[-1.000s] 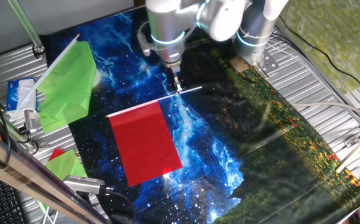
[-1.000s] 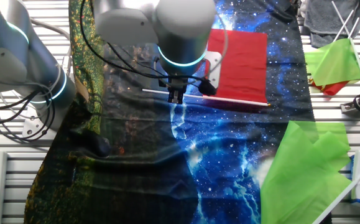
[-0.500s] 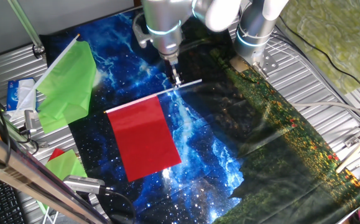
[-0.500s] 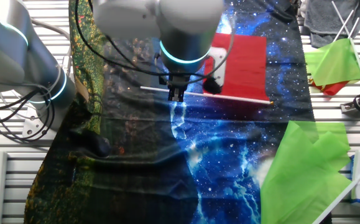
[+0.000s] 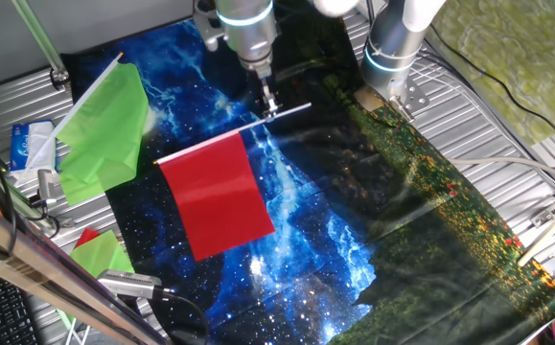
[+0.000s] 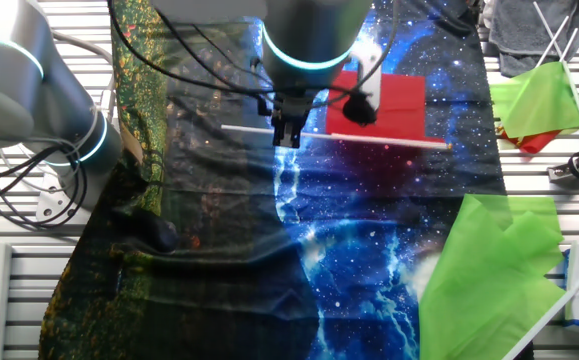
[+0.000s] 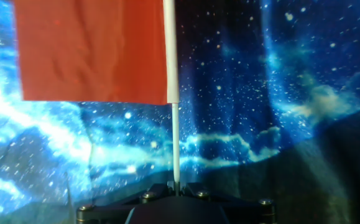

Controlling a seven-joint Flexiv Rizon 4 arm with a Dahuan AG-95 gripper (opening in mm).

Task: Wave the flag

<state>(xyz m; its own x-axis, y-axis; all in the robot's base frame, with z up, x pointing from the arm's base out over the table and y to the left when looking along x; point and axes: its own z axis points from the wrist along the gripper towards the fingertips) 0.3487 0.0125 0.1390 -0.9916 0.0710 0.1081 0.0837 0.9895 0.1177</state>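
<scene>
At the left of one fixed view a light-green flag [image 5: 104, 134] lies on the metal table [image 5: 9, 101], with a small green-and-red flag [image 5: 100, 251] below it at the lower left. Left of centre, the red flag [image 5: 215, 196] hangs over the starry blue cloth [image 5: 306, 240], its white stick [image 5: 287, 111] level. At upper centre the gripper [image 5: 270, 107] is clamped on that stick, and the hand view shows the stick [image 7: 176, 149] running up from between the fingers.

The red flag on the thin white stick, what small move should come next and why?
Probably a further lift. The pincer is shut on the thin white stick near its bare end, and the red rectangular sheet looks lifted off the starry blue cloth.
</scene>
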